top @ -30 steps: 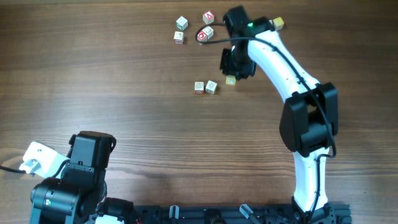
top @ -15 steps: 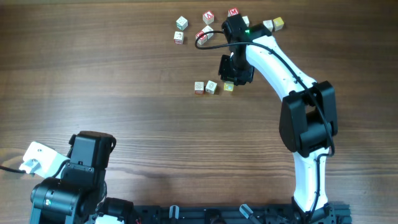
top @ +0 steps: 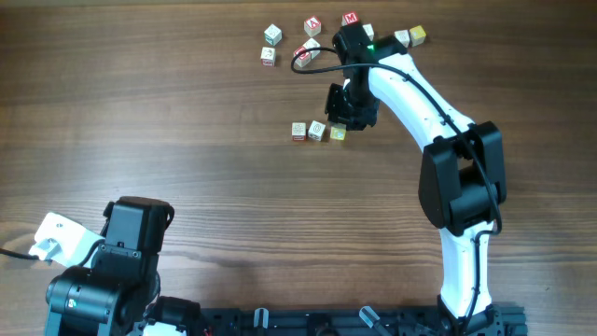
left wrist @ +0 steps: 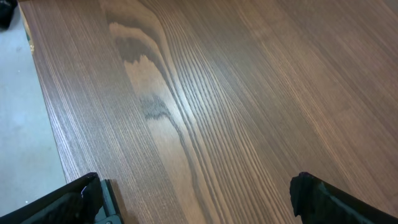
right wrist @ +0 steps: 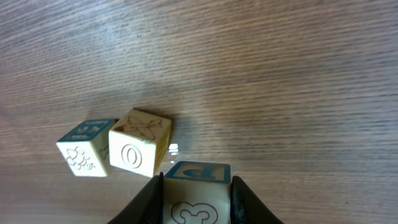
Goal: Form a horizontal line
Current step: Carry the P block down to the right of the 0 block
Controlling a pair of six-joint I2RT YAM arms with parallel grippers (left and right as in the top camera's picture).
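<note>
Overhead: spotting the horizontal line (top: 317, 131) on the wooden table (top: 187, 140), mid-width, toward the far edge, below a scatter of loose cubes (top: 271, 35), some red-faced. Counting 3 pale cubes in it: 2 at left set side by side and touching, 1 at right sitting slightly lower, just beside its neighbour; contact there hard to tell.

Finding the right gripper (right wrist: 198, 208) down over that third cube (right wrist: 198, 176), fingers (right wrist: 152, 199) pinching it from both sides, a 3 on its near face, a blue border on top.

From the right wrist, reading a 0 on the middle cube (right wrist: 140, 143) and a small brownish drawing on the end cube (right wrist: 82, 148).

Locating the left gripper (left wrist: 196, 193) by the table's near-left edge, well apart from the row, fingers spread wide over bare wood.
</note>
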